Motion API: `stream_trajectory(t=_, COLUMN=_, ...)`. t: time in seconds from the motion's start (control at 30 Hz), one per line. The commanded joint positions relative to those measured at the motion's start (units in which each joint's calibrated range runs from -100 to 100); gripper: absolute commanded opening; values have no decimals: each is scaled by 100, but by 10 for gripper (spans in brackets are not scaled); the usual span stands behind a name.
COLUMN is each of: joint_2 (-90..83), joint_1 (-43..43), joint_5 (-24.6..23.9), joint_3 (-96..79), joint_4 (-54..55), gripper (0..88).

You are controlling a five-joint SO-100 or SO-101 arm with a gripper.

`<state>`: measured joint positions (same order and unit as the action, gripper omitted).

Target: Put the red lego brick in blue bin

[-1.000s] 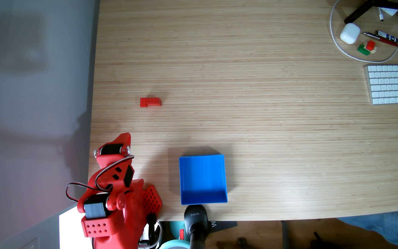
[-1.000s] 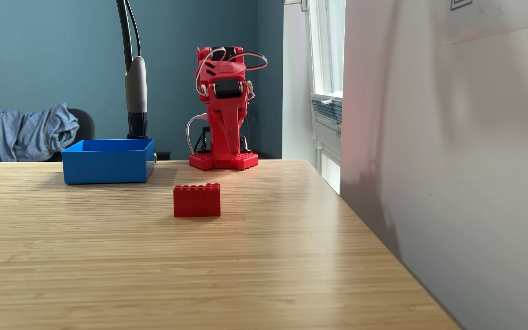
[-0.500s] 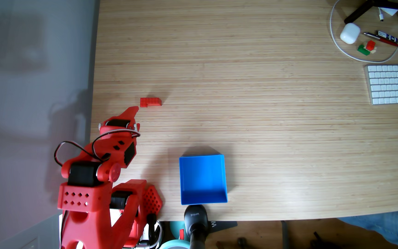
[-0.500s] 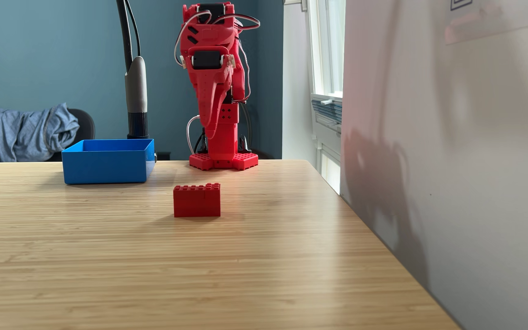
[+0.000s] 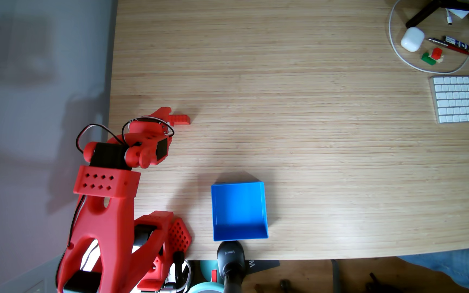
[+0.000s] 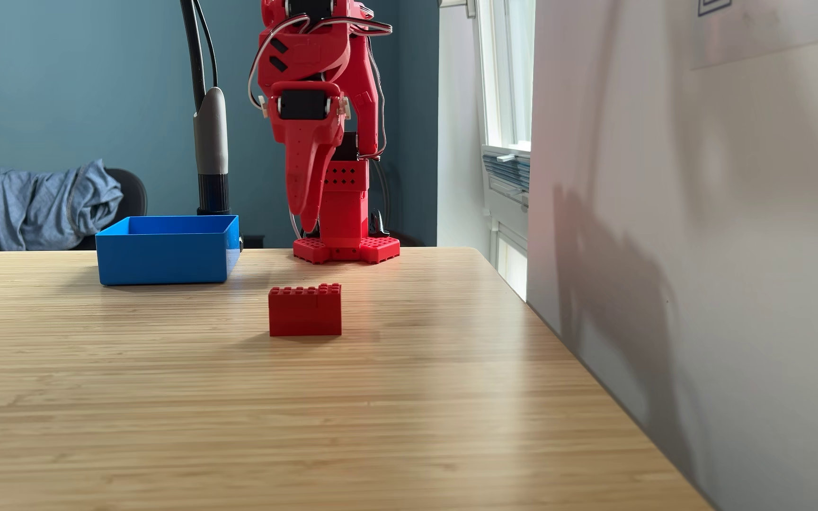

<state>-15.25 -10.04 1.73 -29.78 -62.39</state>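
The red lego brick (image 5: 182, 120) (image 6: 304, 314) stands on the wooden table near its left edge in the top-down fixed view. My gripper (image 5: 168, 112) (image 6: 309, 222) is part open with nothing in it. It points down and its tip overlaps the brick's left end from above. The low fixed view shows that tip hanging well above the table, behind the brick and not touching it. The blue bin (image 5: 239, 234) (image 6: 166, 263) sits with nothing in it beside my red arm's base (image 5: 179, 233), apart from the brick.
A black camera pole (image 5: 230, 257) (image 6: 211, 147) stands right against the bin. A grey wall panel (image 5: 30, 112) (image 6: 692, 245) borders the table on the arm's side. A white keyboard (image 5: 464, 98), an earbud case (image 5: 412, 39), pens and a small block cluster (image 5: 432, 55) lie far off.
My arm has unfolded from its base, risen and reached out, bringing the part-open gripper over the brick's near end. Brick and bin have not moved.
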Motion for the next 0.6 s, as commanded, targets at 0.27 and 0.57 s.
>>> stream_trajectory(t=0.27, joint_2=1699, joint_1=12, joint_5=83, joint_3=1907, joint_4=-391, gripper=273)
stream_trajectory(t=0.57, joint_2=2792, joint_1=34, joint_5=142, joint_3=2733, joint_4=-497, gripper=245)
